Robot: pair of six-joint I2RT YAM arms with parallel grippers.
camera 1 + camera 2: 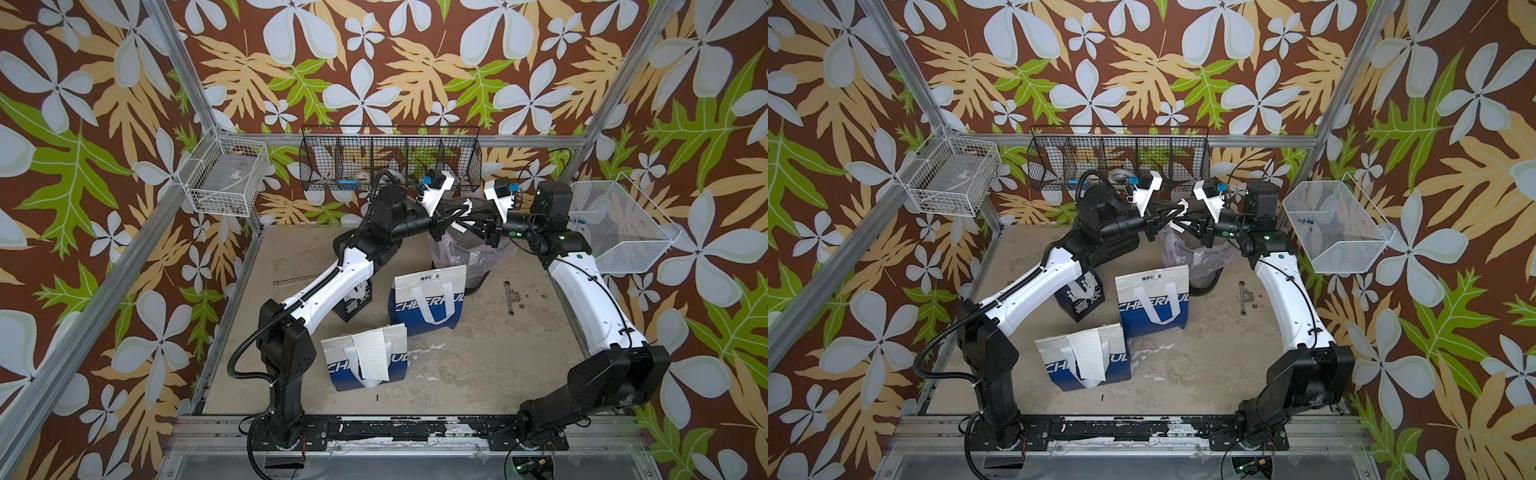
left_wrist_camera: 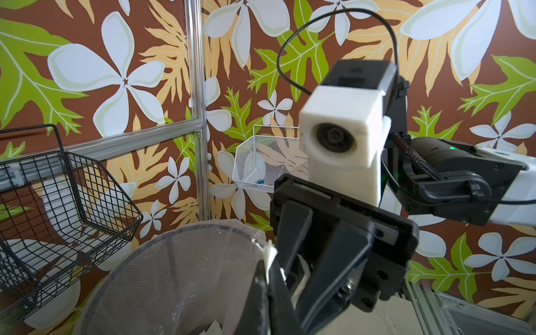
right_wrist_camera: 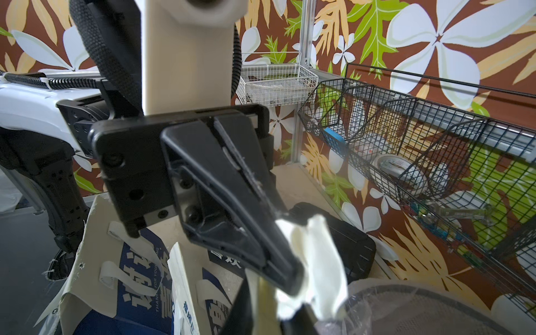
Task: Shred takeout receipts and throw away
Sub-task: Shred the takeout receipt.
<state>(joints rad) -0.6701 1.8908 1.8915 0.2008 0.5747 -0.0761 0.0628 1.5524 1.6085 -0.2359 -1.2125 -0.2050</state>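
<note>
1. In both top views, the left tool (image 1: pixel 464 214) and right tool (image 1: pixel 478 226) meet tip to tip above the bin (image 1: pixel 449 249), at the far side of the table (image 1: pixel 478 361). Both are clamped on the crumpled receipt (image 1: pixel 468 204). White ends stick out above and below the tips.
2. Also in both top views, a second receipt (image 1: pixel 371 353) lies on the face of the nearest bag (image 1: pixel 345 374), over its strap handle and well apart from both tools. A middle bag (image 1: pixel 428 303) stands between the nearest bag and the bin.
3. Left wrist: the left tool (image 2: pixel 266 295) is closed, with the crumpled receipt (image 2: pixel 270 255) poking out of its tip. The right tool (image 2: pixel 295 290) faces the camera and its fingers converge on the same paper. The bin (image 2: pixel 185 229), mesh with a clear liner, is open right underneath.
4. Right wrist: the left tool (image 3: pixel 290 278) has its jaws pressed together, with the crumpled receipt (image 3: pixel 316 255) bunched at the tip. The right tool (image 3: pixel 275 316) grips the lower end of the paper. The bin (image 3: pixel 420 313) rim is just beside it.
</note>
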